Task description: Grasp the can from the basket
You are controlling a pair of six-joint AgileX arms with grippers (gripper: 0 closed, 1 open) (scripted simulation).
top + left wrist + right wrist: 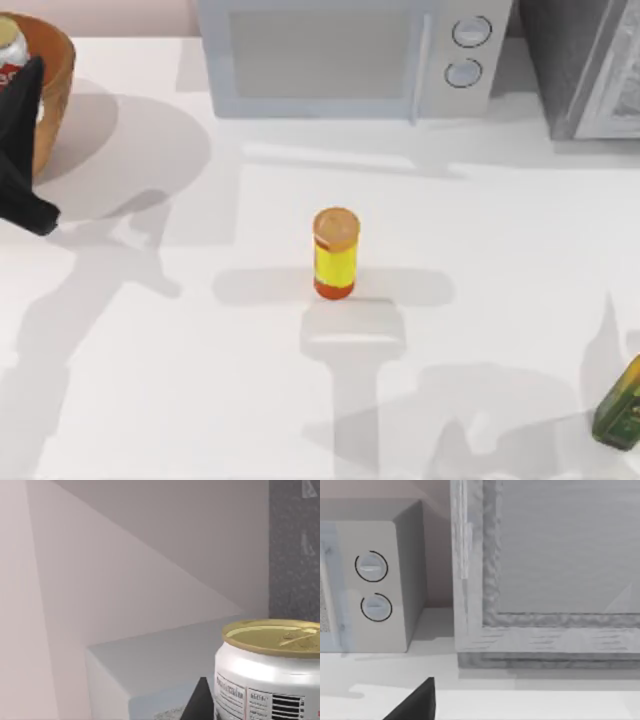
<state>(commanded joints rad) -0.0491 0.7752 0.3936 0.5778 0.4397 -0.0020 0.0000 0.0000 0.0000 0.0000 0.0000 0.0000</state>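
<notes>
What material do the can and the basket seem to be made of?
The can looks like metal: glossy silver wall, dull gold lid with a pull tab. The basket looks woven or wooden, with a matte orange-brown rim; the weave is not clear.

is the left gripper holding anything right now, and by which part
It looks so: the left gripper appears closed on the can, by its side wall, over the basket. The contact itself is hidden.

A pale grey box-shaped microwave (380, 585) with two round dials (371, 566) set one above the other stands on the white tabletop (530, 705). Just beside it rises a larger mottled grey cabinet with a framed front panel (550, 580). A dark gripper fingertip (415, 704) shows over the tabletop.
</notes>
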